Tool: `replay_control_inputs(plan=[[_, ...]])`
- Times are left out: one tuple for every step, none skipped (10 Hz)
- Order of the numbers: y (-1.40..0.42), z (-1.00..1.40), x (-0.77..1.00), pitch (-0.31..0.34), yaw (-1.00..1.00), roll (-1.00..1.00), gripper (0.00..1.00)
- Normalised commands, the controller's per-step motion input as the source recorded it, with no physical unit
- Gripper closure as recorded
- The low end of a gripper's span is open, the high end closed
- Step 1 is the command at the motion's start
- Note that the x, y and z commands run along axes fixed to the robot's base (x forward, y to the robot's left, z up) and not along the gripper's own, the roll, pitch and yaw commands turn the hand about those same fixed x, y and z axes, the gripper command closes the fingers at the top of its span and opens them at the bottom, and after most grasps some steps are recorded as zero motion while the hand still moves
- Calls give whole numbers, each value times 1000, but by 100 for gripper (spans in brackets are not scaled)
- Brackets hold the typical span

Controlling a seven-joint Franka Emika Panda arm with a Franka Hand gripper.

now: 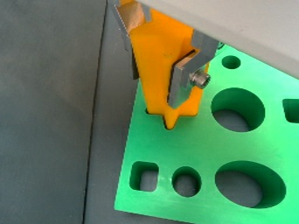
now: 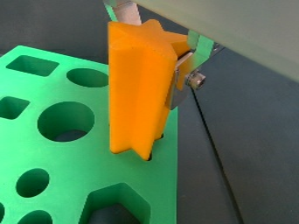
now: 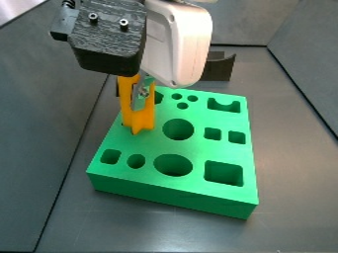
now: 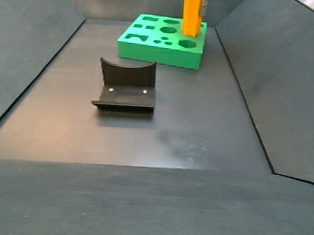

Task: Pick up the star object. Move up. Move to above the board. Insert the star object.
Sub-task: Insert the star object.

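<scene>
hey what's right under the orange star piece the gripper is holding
The board lies under the star, held upright in the gripper. Its lower tip meets the board's top near an edge. The star hides the hole beneath.

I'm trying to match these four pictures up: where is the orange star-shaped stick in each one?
Wrist view: star stick, between the gripper fingers.
Wrist view: centre.
Side view: upper left, under the arm.
Side view: top centre.
Shared landmark: green board beneath it.
</scene>
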Motion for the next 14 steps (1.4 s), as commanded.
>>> replay_control_inputs(plan=[[0, -260, 0, -11, 760, -327, 100], [0, -271, -66, -46, 751, -313, 100], [0, -154, -91, -96, 480, -159, 100], [0, 0, 0, -4, 3, -24, 100], [0, -194, -160, -69, 0, -24, 100], [-29, -274, -171, -37, -74, 67, 100], [-137, -569, -266, -7, -9, 317, 100], [-140, -943, -249, -24, 0, 223, 100], [0, -1000, -37, 67, 0, 0, 100], [-97, -789, 0, 136, 34, -97, 100], [-57, -594, 34, 131, 117, -216, 100], [0, -649, 37, 149, 154, -179, 100], [0, -660, 26, 151, 134, -171, 100], [66, -529, 0, 43, 134, -301, 100]])
